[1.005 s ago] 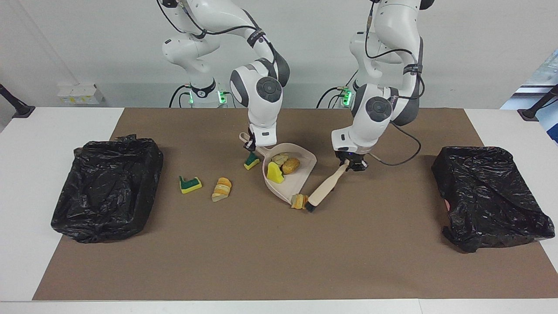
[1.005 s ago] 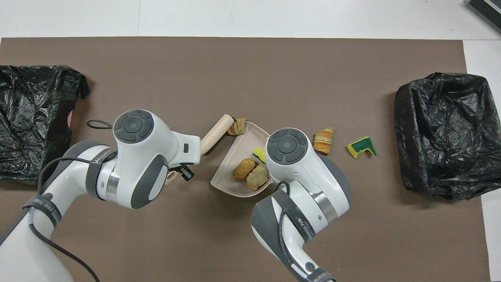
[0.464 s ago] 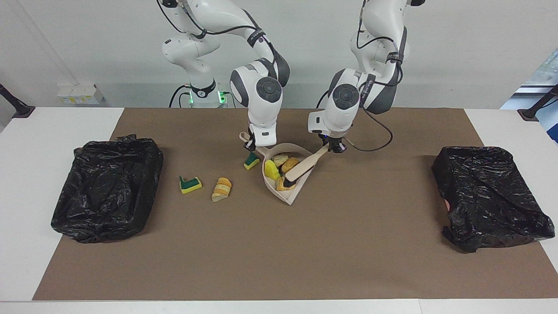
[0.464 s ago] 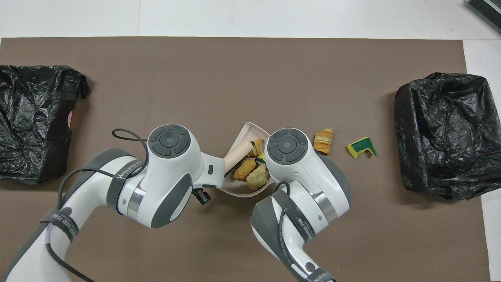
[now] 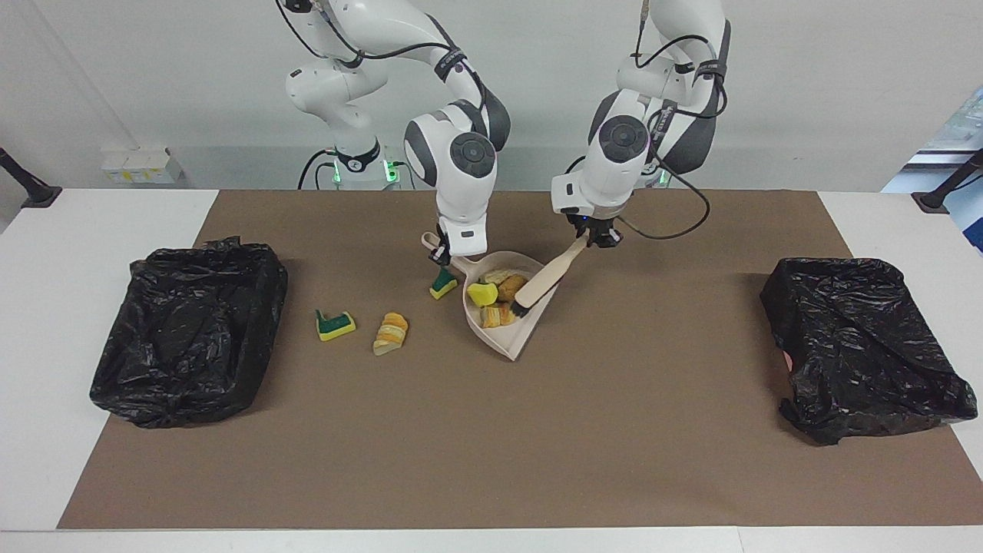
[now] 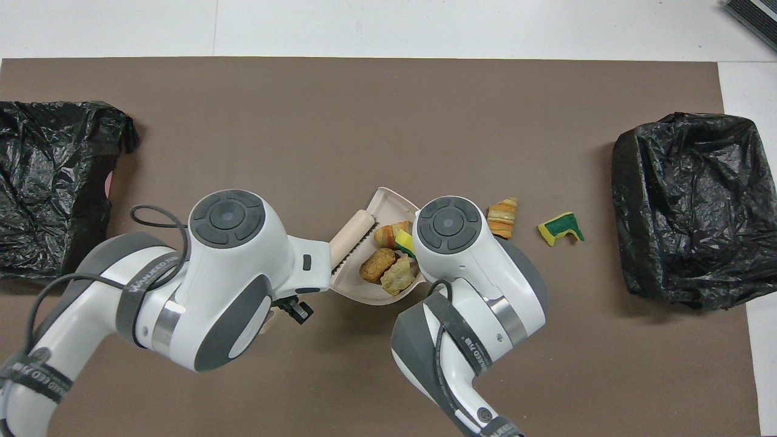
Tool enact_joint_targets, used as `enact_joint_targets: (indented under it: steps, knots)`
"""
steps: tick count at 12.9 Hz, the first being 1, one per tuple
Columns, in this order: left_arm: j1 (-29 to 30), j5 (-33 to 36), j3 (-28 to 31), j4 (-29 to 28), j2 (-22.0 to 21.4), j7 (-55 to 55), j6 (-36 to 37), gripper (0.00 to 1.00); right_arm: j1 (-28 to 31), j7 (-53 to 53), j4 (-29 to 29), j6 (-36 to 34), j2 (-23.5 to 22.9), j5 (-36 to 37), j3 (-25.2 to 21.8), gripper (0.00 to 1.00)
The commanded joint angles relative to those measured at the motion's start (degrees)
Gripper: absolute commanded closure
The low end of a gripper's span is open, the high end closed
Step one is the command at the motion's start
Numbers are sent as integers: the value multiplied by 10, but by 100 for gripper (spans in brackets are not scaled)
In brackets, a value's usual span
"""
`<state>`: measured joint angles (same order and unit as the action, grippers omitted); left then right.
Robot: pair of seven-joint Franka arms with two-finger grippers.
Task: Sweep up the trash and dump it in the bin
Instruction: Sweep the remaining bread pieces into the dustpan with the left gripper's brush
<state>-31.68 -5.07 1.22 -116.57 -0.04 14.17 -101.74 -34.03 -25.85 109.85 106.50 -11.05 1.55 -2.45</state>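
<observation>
On my brown mat (image 5: pixel 491 430) over the white table (image 5: pixel 92 223), against a plain white wall, the right gripper (image 5: pixel 444 257) clamps the dustpan (image 5: pixel 513 338) handle, the left gripper (image 5: pixel 600 238) grips the brush (image 5: pixel 547 279) above it, four scraps (image 5: pixel 498 296) inside, three seemingly beside it toward the right arm's bin (image 5: pixel 188 330).

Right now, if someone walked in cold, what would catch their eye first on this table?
The dustpan at mid-table, with yellow and tan scraps in it: the left gripper holds the brush slanting into it, and the right gripper holds its handle. Next, two black-lined bins, one at each end of the table, and three loose scraps beside the pan toward the right arm's end.
</observation>
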Motion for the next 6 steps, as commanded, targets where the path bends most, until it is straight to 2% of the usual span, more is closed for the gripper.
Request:
enact_joint_targets:
  steps: [1,3,6]
  knots:
    - [0,1,-3,-11,-33,-136,38,100,15,-70,-21,-24,10,1,-2,100]
    - [-2,1,-4,-14,-37,-248,50,100,35,-120,-36,-39,16,3,-3,100]
    - [-3,0,-7,-58,-61,-298,29,100,73,-203,-59,-75,27,5,-4,100]
